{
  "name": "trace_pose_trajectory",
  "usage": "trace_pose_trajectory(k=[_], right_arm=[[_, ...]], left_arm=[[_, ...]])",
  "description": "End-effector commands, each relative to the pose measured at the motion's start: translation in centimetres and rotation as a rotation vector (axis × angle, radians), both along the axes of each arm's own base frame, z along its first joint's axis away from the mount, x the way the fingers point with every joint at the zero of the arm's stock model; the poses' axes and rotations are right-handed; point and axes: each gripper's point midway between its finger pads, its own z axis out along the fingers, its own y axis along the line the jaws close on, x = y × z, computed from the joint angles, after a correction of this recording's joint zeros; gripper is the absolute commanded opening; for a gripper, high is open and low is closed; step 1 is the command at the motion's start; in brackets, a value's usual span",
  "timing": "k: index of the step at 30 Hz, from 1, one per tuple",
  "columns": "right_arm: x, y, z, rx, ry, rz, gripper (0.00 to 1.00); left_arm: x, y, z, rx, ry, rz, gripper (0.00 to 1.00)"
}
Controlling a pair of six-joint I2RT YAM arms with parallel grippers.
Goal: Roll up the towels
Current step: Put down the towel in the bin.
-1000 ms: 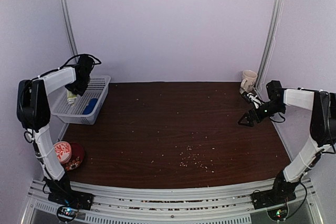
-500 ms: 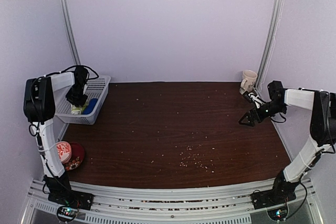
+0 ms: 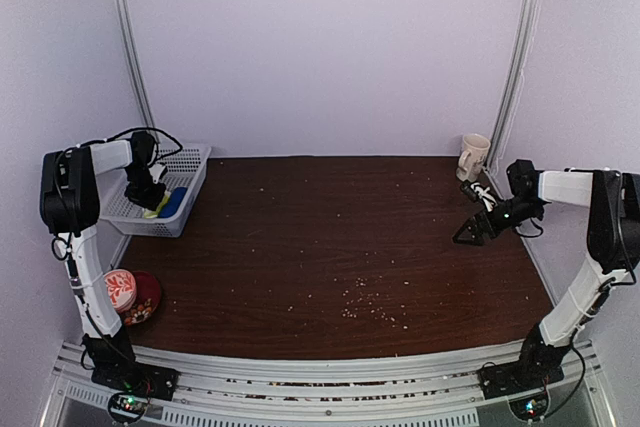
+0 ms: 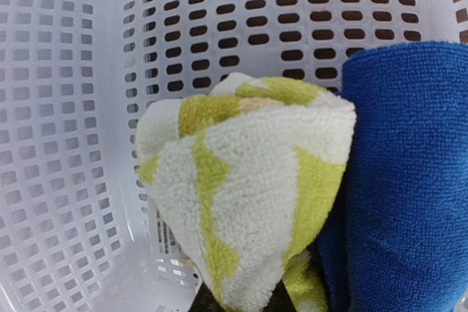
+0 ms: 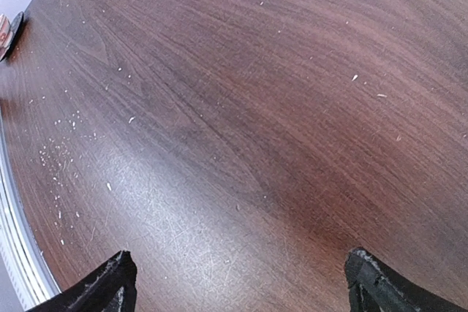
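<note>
Starting at the far left, I see a white slotted basket (image 3: 190, 162) at the table's back corner, with both towels inside it. The left gripper (image 3: 148, 197) is dipped into the basket, its jaws pressed nearly together. From its own camera the yellow-green towel (image 4: 241, 188) bunches up and narrows to a point right where the jaws meet, so I take it to be pinched there. The blue towel (image 4: 409, 180) lies just beside it on the right, touching.

Both look like thick terry: light, floppy and with nothing to break. A pinch at one bunched spot will lift the cloth as a dangling clump rather than flat. I'd reckon it wants taking by a corner or hem and spreading on the table (image 3: 340, 247) before any rolling. The pile should grip well, so slipping seems unlikely. The blue one looks bigger and will likely drape more.

Scattered crumbs (image 3: 365, 307) lie on the dark wood toward the near middle.

Over at the right, the right gripper (image 5: 239, 272) hovers low above the table, fingers spread wide and holding nothing, near a pale mug (image 3: 473, 155) at the back corner.
</note>
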Motion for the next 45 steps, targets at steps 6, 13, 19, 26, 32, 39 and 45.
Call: trace_pose_trajectory(k=[6, 13, 19, 26, 32, 39, 45], right_arm=[[-0.4, 0.3, 0.1, 0.038, 0.018, 0.018, 1.00], [-0.6, 0.5, 0.2, 0.048, 0.022, 0.025, 1.00], [-0.6, 0.6, 0.0, 0.055, 0.029, 0.030, 1.00], [-0.8, 0.6, -0.2, 0.058, 0.044, 0.036, 1.00], [-0.8, 0.7, -0.2, 0.061, 0.043, 0.037, 1.00], [-0.8, 0.7, -0.2, 0.059, 0.046, 0.037, 1.00], [-0.8, 0.6, -0.3, 0.054, 0.047, 0.035, 1.00]], left_arm=[[0.6, -0.6, 1.0, -0.175, -0.085, -0.011, 0.04], [0.3, -0.6, -0.6, -0.295, -0.081, -0.012, 0.24], [0.3, -0.1, -0.3, -0.297, -0.092, 0.002, 0.56], [1.2, 0.2, 3.5, -0.283, -0.184, 0.005, 0.59], [1.4, 0.9, 5.2, -0.247, -0.223, 0.027, 0.67], [2.4, 1.8, 6.0, -0.214, -0.277, 0.061, 0.61], [3.2, 1.6, 4.7, -0.234, -0.279, 0.054, 0.37]])
